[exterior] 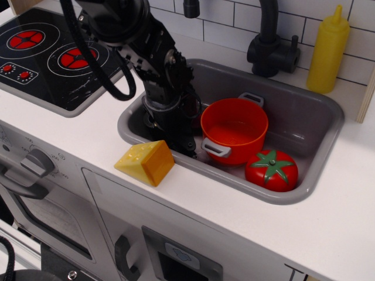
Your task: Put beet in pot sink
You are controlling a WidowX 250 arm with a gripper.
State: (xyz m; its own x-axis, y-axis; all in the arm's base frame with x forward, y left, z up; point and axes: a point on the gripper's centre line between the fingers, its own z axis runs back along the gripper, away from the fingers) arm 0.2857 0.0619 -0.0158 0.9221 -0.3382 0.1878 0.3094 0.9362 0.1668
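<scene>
Observation.image: sink (pixel 304 126) holds empty pot (pixel 234 130) and tomato (pixel 271 170); tool (pixel 186 145) state hidden.

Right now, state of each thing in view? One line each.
pot: upright in the sink, nothing in it
sink: holds pot, tomato and the arm's end
tomato: in sink, against the pot
cheese wedge: on the counter at the sink rim
yellow bottle: upright, capped
gripper: low in sink left of pot, fingers hidden
beet: not visible
</scene>
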